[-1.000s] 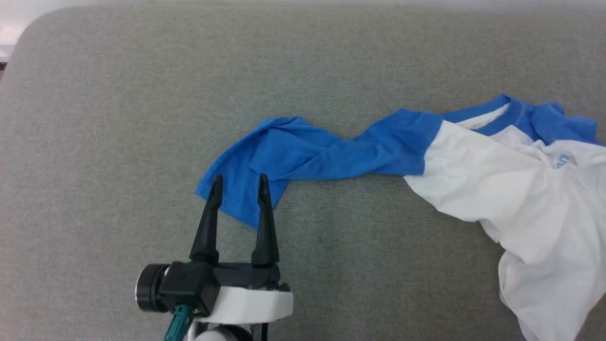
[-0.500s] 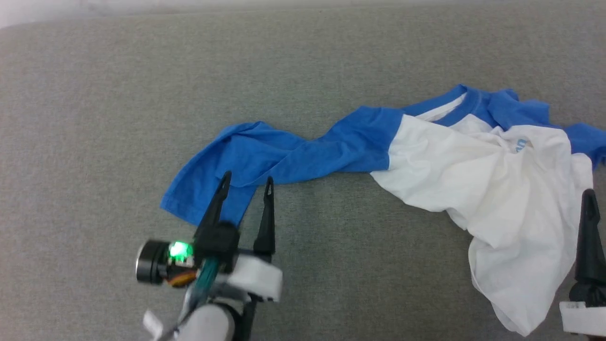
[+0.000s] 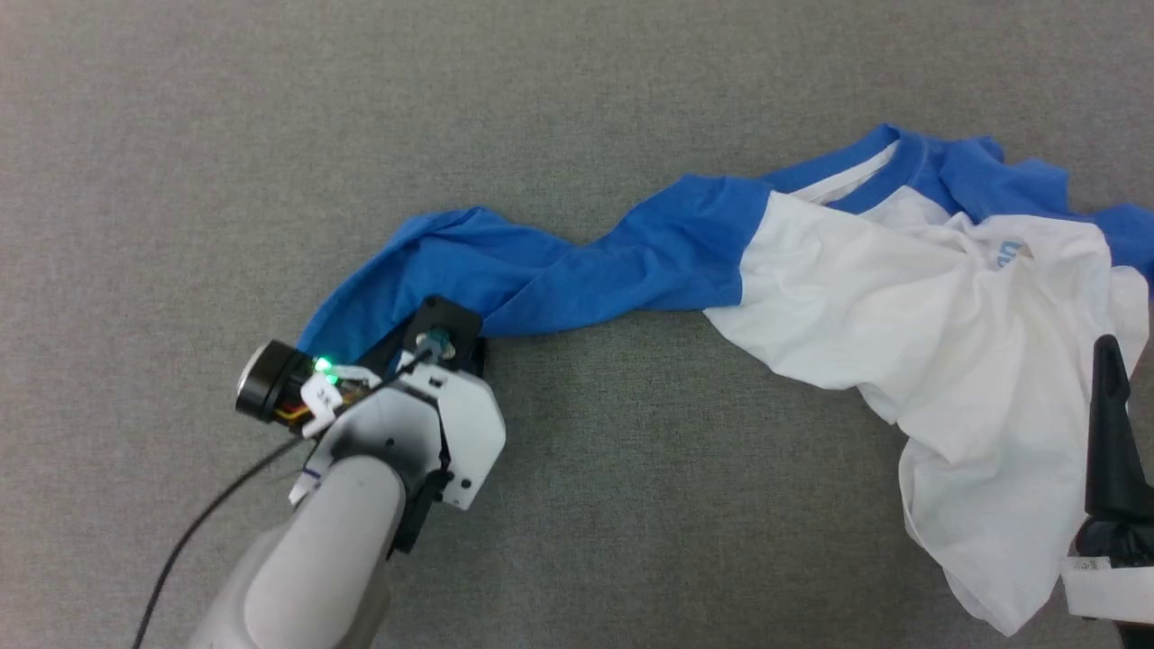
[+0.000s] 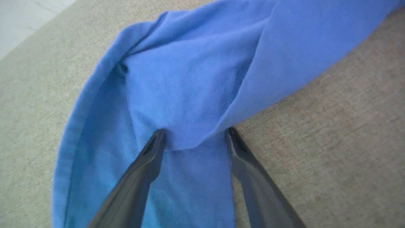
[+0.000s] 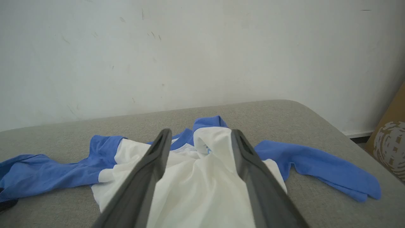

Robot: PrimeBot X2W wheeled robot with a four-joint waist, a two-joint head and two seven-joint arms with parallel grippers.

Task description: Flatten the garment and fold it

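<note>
Currently the soft white T-shirt with bright blue raglan sleeves (image 3: 902,297) lies crumpled on the grey woven surface (image 3: 631,505). Left gripper (image 4: 195,130): fingers spread, straddling a fold of one twisted sleeve (image 3: 577,270). Right gripper (image 5: 201,134): spread, empty, beside the white body (image 3: 956,379).

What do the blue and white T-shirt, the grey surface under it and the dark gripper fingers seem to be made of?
Blue and white T-shirt: thin matte knit, likely cotton jersey; it twists and crumples softly. Grey surface: woven upholstery cloth, flecked weave showing. Dark gripper fingers: smooth, matte, probably hard plastic.
</note>
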